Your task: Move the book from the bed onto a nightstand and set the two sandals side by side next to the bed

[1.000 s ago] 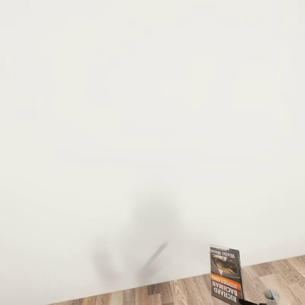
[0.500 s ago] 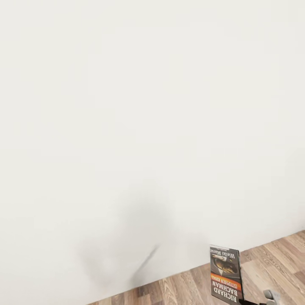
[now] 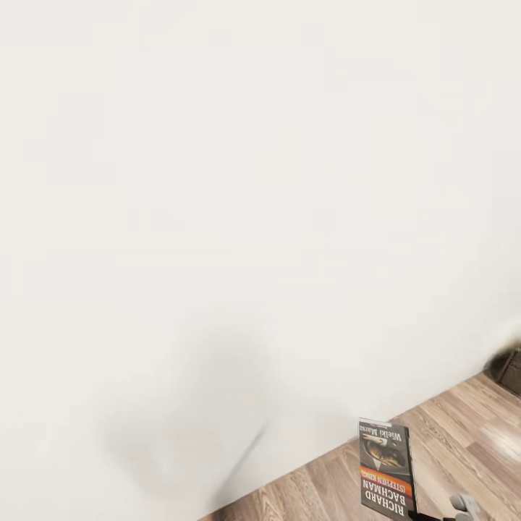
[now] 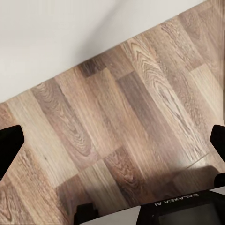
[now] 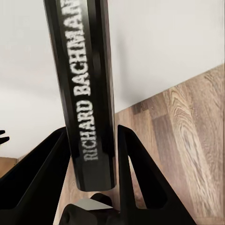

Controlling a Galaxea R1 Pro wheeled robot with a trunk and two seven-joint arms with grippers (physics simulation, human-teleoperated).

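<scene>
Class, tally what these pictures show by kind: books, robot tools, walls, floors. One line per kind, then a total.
Books: 1, the book
Tools: 2, left tool, right tool
Walls: 1, white wall
Floors: 1, wood-plank floor
Total: 5

The book's [image 3: 387, 469] lower corner runs off the head view's bottom edge, as does the right gripper [image 5: 92, 176] holding it. A dark object [image 3: 509, 369] at the right edge is cut off, unidentifiable.
</scene>
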